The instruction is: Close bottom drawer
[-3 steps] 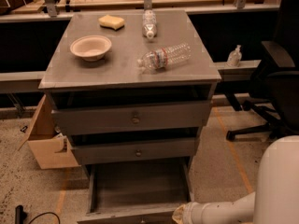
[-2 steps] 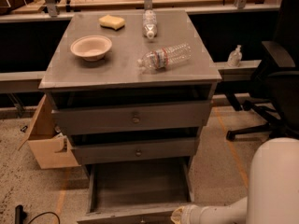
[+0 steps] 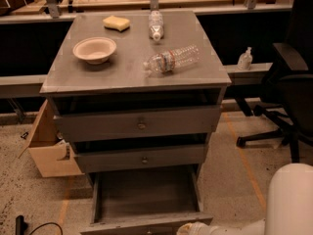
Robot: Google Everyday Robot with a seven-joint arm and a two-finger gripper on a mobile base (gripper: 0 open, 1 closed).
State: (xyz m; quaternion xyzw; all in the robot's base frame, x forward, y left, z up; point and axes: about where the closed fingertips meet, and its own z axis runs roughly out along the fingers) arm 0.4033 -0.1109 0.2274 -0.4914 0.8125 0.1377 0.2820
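Observation:
The bottom drawer (image 3: 146,196) is the lowest of three grey cabinet drawers. It is pulled far out, and its empty grey inside shows. Its front panel (image 3: 146,225) lies at the bottom edge of the view, with the knob barely in view. My gripper (image 3: 190,228) is a white piece at the bottom edge of the view. It sits at the right end of the drawer's front panel, mostly cut off by the frame. The white arm (image 3: 288,199) comes in from the lower right.
The middle drawer (image 3: 142,156) and top drawer (image 3: 139,123) stand slightly ajar. On the cabinet top (image 3: 73,75) are a bowl (image 3: 94,49), a sponge (image 3: 116,22) and two plastic bottles (image 3: 171,59) (image 3: 155,24). A cardboard box (image 3: 49,146) is on the left and an office chair (image 3: 288,92) on the right.
The white arm has sunk a little lower in the view, and the gripper has slid down towards the bottom edge. The bottom drawer stays pulled out.

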